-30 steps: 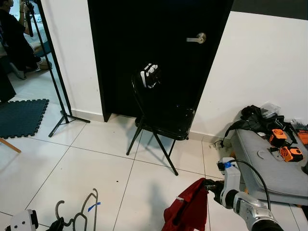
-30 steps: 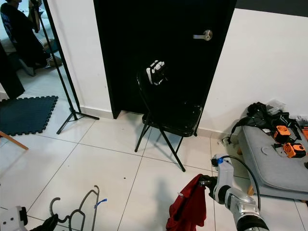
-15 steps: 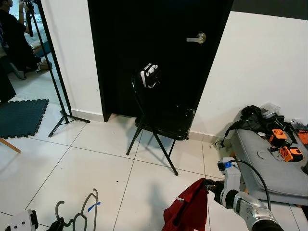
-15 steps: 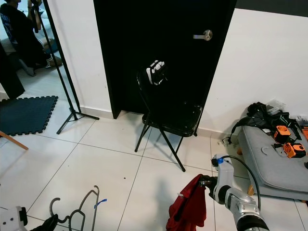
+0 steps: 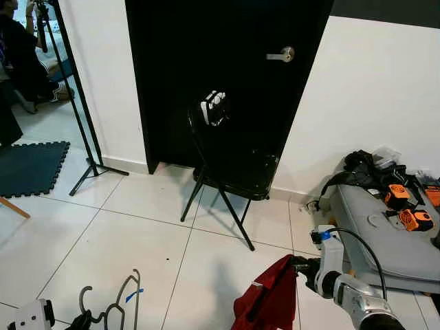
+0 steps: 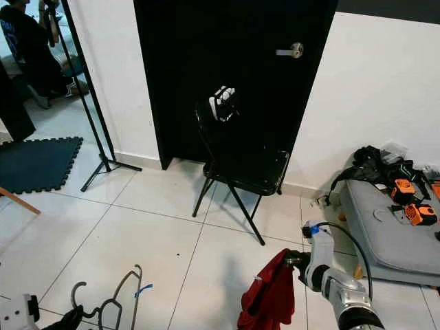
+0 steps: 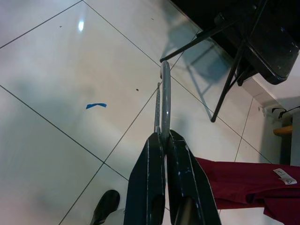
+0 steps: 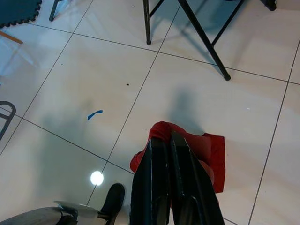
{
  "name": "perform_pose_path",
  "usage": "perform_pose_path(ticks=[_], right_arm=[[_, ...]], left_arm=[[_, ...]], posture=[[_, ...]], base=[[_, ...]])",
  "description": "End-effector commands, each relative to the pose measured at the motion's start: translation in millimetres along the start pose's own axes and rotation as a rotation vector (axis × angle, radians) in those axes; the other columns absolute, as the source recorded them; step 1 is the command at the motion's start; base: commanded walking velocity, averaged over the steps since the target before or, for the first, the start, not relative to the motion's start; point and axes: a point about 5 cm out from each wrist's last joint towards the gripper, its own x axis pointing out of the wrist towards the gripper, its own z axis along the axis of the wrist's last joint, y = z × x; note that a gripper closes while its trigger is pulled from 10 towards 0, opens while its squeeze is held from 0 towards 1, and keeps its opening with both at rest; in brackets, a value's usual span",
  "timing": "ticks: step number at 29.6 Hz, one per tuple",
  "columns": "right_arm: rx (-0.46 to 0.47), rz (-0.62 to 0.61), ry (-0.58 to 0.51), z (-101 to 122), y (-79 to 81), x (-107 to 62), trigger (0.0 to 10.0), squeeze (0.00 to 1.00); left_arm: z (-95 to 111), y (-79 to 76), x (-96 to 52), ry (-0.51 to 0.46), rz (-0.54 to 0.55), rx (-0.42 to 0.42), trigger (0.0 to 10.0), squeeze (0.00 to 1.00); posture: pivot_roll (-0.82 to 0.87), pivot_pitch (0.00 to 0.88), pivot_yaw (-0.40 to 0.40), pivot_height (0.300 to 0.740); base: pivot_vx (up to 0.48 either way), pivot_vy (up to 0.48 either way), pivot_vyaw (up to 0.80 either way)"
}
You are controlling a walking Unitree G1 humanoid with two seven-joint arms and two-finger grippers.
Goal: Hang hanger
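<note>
A grey wire hanger point(image 7: 164, 96) sticks out from between the fingers of my left gripper point(image 7: 164, 137), which is shut on it. In the left eye view the hanger point(image 5: 122, 301) hangs low at the bottom left, well above the white floor tiles. My right gripper point(image 8: 166, 139) is shut on a red cloth point(image 8: 206, 153). The red cloth point(image 5: 269, 298) droops from the right gripper point(image 5: 297, 263) at the bottom right, well above the floor. The two grippers are well apart.
A black folding chair point(image 5: 232, 168) stands before a black door point(image 5: 227, 62). At the right lies a grey padded bench with orange tools on it. A light stand point(image 5: 81, 124), a dark foam mat point(image 5: 29, 166) and a person point(image 5: 20, 58) are at the left.
</note>
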Motion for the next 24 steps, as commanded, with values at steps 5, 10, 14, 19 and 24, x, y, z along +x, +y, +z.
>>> perform_pose_path(ticks=[5,10,14,19,24], right_arm=[[0.015,-0.007,-0.018,1.4,-3.0,-2.9,10.0,0.00],[0.015,-0.007,-0.018,2.6,-4.0,-3.5,10.0,0.00],[0.015,-0.007,-0.019,3.0,-4.3,-3.7,10.0,0.00],[0.014,-0.009,-0.018,2.2,-5.3,-4.8,10.0,0.00],[0.015,-0.009,-0.016,1.6,-5.7,-5.1,10.0,0.00]], left_arm=[[-2.8,0.3,-1.3,0.009,0.008,-0.012,10.0,0.00],[-1.8,-0.7,-1.9,0.005,0.009,-0.012,10.0,0.00],[-1.5,-1.0,-2.1,0.004,0.009,-0.012,10.0,0.00],[-2.6,-1.5,-3.6,0.007,0.007,-0.013,10.0,0.00],[-3.3,-1.7,-4.0,0.009,0.006,-0.013,10.0,0.00]], posture=[[0.04,0.000,-0.082,0.740],[0.04,0.000,-0.086,0.740],[0.04,0.000,-0.086,0.740],[0.04,0.000,-0.087,0.740],[0.04,0.000,-0.091,0.740]], base=[[0.000,0.000,0.00],[0.000,0.000,0.00],[0.000,0.000,0.00],[0.000,0.000,0.00],[0.000,0.000,0.00]])
